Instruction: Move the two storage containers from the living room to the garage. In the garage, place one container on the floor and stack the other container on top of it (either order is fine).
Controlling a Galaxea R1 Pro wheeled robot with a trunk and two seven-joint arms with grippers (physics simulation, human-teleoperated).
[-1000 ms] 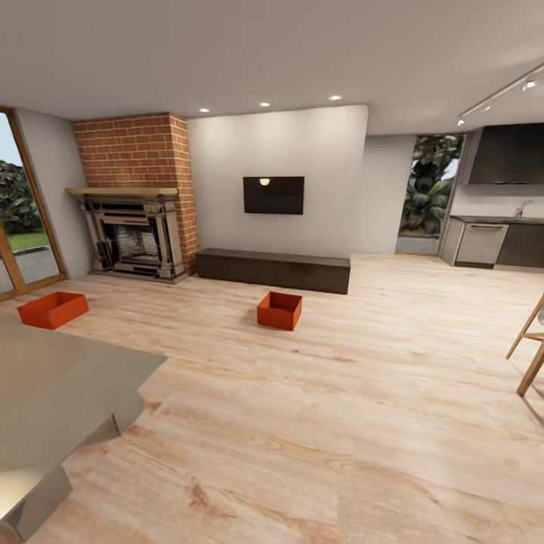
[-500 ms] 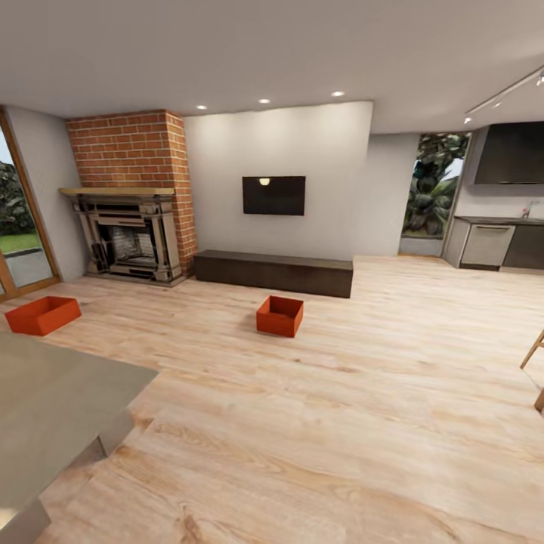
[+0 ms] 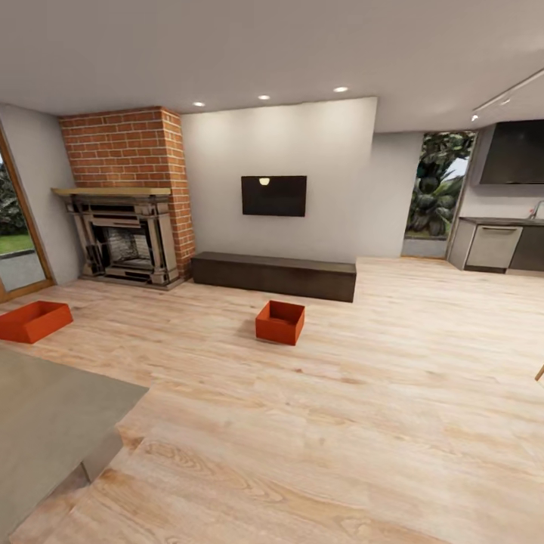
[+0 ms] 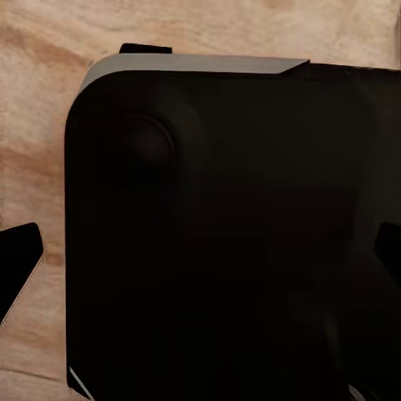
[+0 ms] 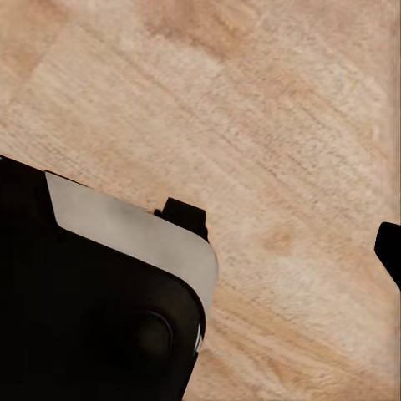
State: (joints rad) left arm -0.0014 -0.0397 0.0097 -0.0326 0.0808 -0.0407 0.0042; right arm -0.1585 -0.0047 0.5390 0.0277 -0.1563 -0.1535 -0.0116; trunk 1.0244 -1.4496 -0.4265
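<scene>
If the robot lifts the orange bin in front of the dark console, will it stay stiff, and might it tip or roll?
The orange bin probably stays stiff: its walls stand straight and square. It looks empty and open on top, so it is likely light for its size. Its flat base rests on the wood floor, so it should slide when pushed and not roll.
</scene>
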